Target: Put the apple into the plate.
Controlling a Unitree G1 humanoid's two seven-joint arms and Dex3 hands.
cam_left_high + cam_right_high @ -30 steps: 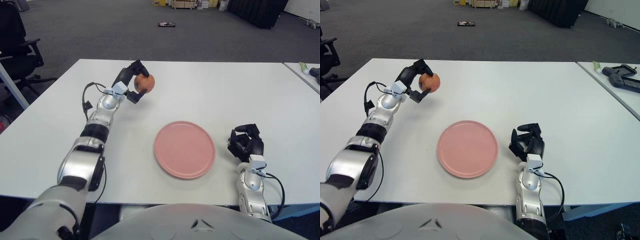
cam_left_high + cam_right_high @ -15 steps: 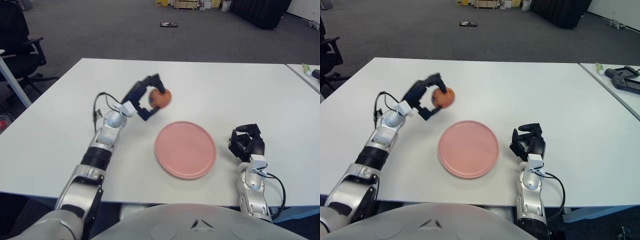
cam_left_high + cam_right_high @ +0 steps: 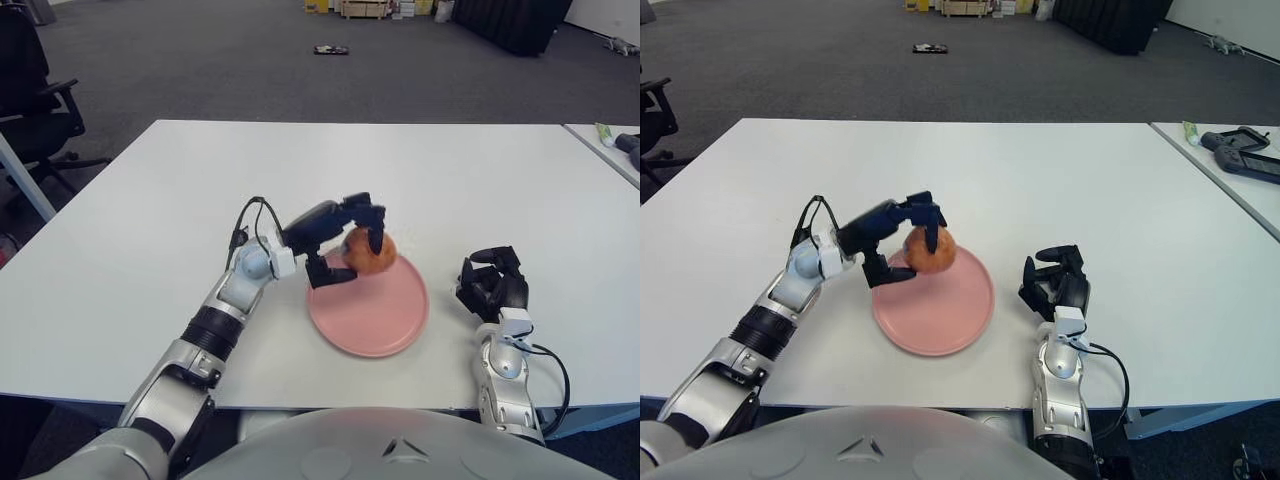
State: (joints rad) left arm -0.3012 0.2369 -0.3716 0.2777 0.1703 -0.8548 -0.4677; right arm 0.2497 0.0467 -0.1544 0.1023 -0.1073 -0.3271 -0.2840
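- The left hand [image 3: 345, 243] pinches the apple [image 3: 368, 251] between its dark fingers, one finger draped over the top and another below on the left side.
- The apple sits over the far part of the pink plate [image 3: 385, 320], low above it; whether its underside already touches the plate cannot be told from these views.
- The right hand [image 3: 1053, 283] shows just to the right of the plate, fingers curled inward and holding nothing.
- The plate lies on the white table [image 3: 120, 240], near the front edge, with bare tabletop all round it.
- Judged from this, the carry is nearly done and only the lowering and release remain.
- Risk: the apple is close to the plate's far rim, not its middle. Let go from a height, a round fruit could roll over the shallow rim onto the table.
- Risk: the lower finger lies between apple and plate; pressing down could tip or push the light plate.
- Risk: opening unevenly could flick the apple sideways, so a release nearer the centre looks safer.
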